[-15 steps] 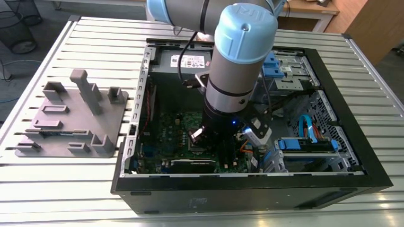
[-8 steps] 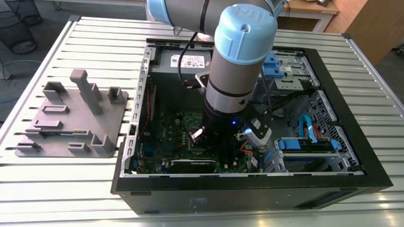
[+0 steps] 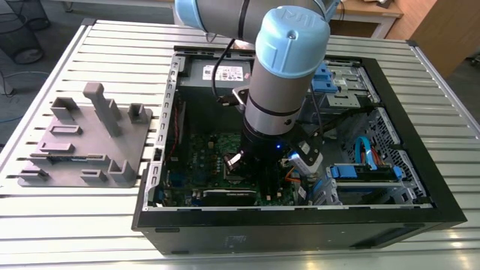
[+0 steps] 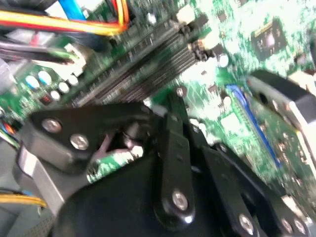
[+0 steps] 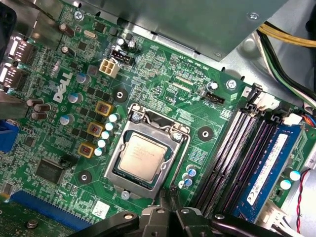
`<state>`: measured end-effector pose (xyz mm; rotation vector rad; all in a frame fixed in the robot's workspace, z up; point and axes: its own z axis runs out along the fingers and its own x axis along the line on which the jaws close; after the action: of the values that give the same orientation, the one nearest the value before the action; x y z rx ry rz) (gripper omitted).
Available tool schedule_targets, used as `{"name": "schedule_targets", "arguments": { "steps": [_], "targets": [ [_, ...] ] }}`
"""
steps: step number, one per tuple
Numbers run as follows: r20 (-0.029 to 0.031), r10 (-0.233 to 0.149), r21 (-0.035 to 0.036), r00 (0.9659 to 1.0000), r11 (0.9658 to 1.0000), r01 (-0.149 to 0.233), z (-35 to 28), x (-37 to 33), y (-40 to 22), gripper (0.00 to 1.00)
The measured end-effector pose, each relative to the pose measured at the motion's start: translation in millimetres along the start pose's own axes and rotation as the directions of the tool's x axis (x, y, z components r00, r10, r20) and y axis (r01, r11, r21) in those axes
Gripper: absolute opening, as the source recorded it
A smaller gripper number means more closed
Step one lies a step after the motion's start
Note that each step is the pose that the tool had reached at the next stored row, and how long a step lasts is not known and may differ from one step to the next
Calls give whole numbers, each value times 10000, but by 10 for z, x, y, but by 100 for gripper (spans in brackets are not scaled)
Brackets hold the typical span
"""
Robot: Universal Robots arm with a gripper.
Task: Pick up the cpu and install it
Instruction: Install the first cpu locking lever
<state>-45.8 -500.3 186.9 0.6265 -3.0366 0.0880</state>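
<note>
Open black desktop computer case (image 3: pixel 420 185), lying on its side on a ribbed aluminium tabletop (image 3: pixel 112 50); green motherboard (image 5: pixel 163 74) exposed inside.

Cpu (image 5: pixel 140 154): small flat square chip with a pale silver-grey metal top, seated flat in the metal-framed socket (image 5: pixel 170 148) at the centre of the motherboard in the first wrist view; nothing holds it.

Robot arm (image 3: pixel 289 62), grey tube with pale blue joint caps, reaching down into the case over the motherboard in the exterior view.

Black pincer (image 5: pixel 170 200): its fingers appear together in a narrow tip, gripping nothing, just beside the socket frame's near edge in the first wrist view. In the second wrist view, black linkage bars (image 4: pixel 175 163) over the board.

Dark memory slots (image 5: pixel 242 153) beside the socket, a blue, white-labelled memory stick (image 5: pixel 269 163) in the outer slot.

Grey plastic fixture (image 3: pixel 86 140) with upright posts on the tabletop, at the exterior view's left of the case, well apart from the arm.
</note>
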Motion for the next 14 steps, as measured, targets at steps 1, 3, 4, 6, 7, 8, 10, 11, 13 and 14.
{"name": "schedule_targets", "arguments": {
  "steps": [1,3,4,6,7,8,10,11,13,14],
  "targets": [
    [1,0,-2,10000,10000,0,-1,0,0,11],
    [1,-1,-6,10000,10000,1,-2,0,-1,11],
    [3,-2,-11,10000,10000,2,-5,0,-1,11],
    [11,-2,-23,10000,10000,2,-30,1,-1,11],
    [16,-3,-26,10000,10000,3,-46,0,-2,11],
    [10,-2,-22,10000,10000,2,-67,3,-3,11],
    [7,-2,-20,10000,10000,2,-105,5,-6,11],
    [6,-2,-19,10000,10000,2,-126,6,-6,11],
    [7,-2,-20,10000,10000,2,-166,8,-8,11],
    [6,-2,-19,10000,10000,2,-189,9,-10,11]
  ]
}}
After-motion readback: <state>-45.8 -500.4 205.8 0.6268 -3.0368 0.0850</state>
